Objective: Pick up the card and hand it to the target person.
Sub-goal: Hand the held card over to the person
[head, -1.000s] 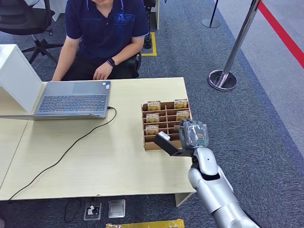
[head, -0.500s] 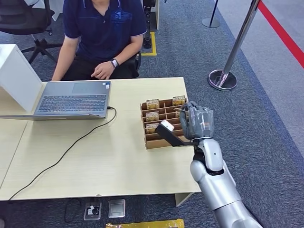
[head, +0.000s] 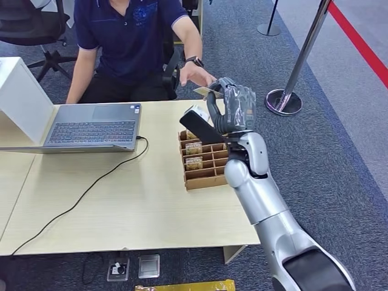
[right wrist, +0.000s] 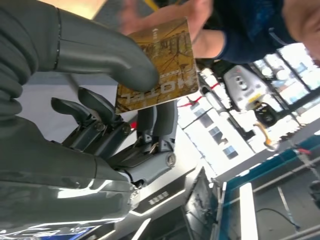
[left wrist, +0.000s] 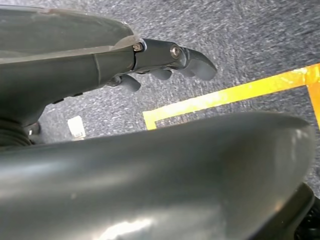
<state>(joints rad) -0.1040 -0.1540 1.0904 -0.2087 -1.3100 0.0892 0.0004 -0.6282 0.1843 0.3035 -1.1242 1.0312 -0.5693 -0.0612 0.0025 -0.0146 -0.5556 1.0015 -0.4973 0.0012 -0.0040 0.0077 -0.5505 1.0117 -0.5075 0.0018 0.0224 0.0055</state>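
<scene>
My right hand (head: 231, 109) is raised above the far edge of the table and pinches a yellow-brown card (head: 204, 91) between thumb and fingers. The right wrist view shows the card (right wrist: 162, 65) close up, printed with the word HOTEL, with my thumb (right wrist: 109, 55) pressed on its face. The person (head: 133, 42) in a dark blue shirt sits behind the table and reaches an arm out; their hand (head: 196, 76) touches the card's far end. My left hand (left wrist: 166, 60) hangs over grey carpet, its fingers apart and holding nothing.
A brown divided card box (head: 206, 159) with several more cards stands on the table (head: 128, 206) under my right arm. An open laptop (head: 91, 127) with a black cable (head: 82, 195) lies to the left, beside a white box (head: 20, 97). A stanchion base (head: 284, 102) stands on the carpet at right.
My right hand has lifted from the card box and swung forward toward the person with the card. The person's arm has come off their lap and stretched out to meet the card.
</scene>
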